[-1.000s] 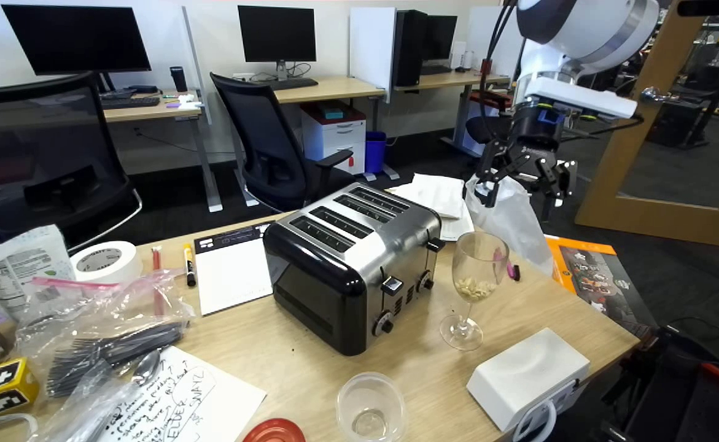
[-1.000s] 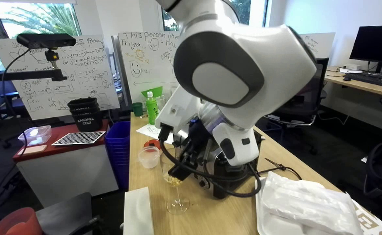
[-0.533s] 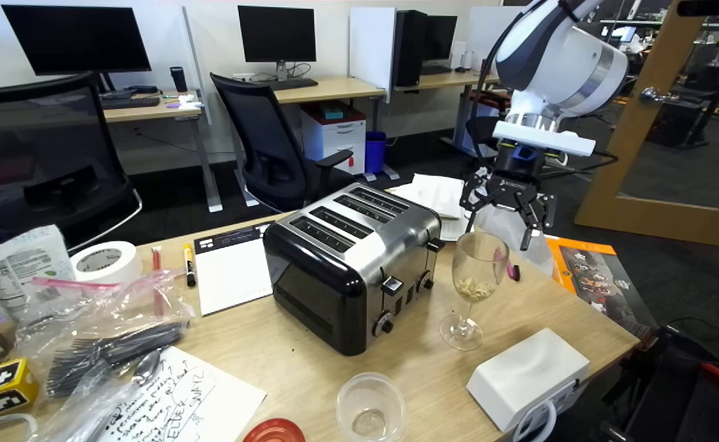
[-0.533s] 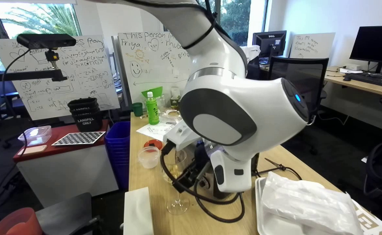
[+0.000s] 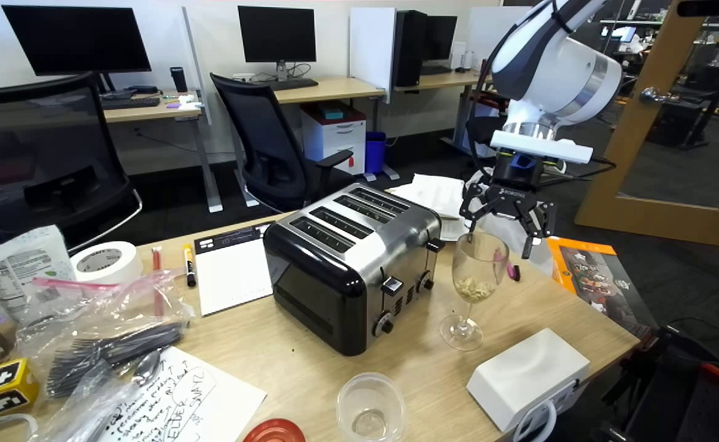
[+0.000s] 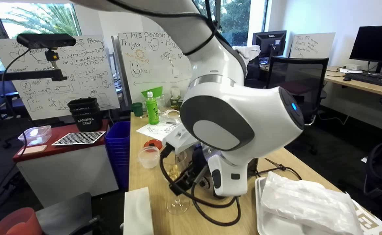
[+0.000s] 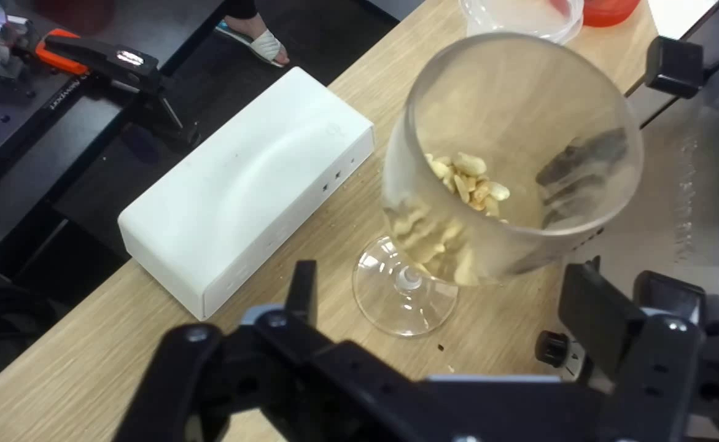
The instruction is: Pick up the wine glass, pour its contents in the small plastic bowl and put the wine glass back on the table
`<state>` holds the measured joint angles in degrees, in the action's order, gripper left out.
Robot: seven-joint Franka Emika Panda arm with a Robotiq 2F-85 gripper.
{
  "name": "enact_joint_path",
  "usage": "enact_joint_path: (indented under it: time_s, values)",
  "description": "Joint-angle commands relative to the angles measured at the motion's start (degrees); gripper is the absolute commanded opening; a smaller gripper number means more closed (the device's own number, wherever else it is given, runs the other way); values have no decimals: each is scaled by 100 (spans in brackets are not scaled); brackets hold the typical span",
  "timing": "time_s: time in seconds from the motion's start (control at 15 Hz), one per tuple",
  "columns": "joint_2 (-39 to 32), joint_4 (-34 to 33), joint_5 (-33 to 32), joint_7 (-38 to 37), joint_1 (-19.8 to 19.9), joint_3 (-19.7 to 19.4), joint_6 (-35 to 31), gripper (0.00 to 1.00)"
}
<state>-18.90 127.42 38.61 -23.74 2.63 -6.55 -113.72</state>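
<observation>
1. Left of the wine glass (image 5: 481, 265) in an exterior view, the toaster (image 5: 353, 264) is set with its lever side turned toward it; that flank will presumably have to be skirted.
2. The small plastic bowl (image 5: 371, 396) is placed mouth up on the counter (image 5: 420, 368), apart from the wine glass, seemingly so that a pour can be caught.
3. The wine glass is stood upright on its foot; nuts (image 7: 473, 184) are held in the bottom of its cup, so a level lift is judged to be needed, with tilting saved for the pour.
4. The fingers (image 7: 598, 319) are spread wide apart with nothing gripped, apparently so that the wine glass can be straddled; no contact is seen.
5. The white box (image 5: 528, 374) is laid near the wine glass, on the side away from the toaster; room for the approach may be narrowed by it.
</observation>
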Motion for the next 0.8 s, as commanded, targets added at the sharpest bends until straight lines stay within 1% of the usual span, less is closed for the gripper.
enact_joint_path:
  time_s: [0.0, 0.33, 0.73]
  values:
    - [-407, -251, 104, 255, 121, 122, 246, 100]
    - [-942, -525, 193, 396, 177, 178, 530, 100]
    - [-1505, -1048, 327, 201, 125, 207, 875, 100]
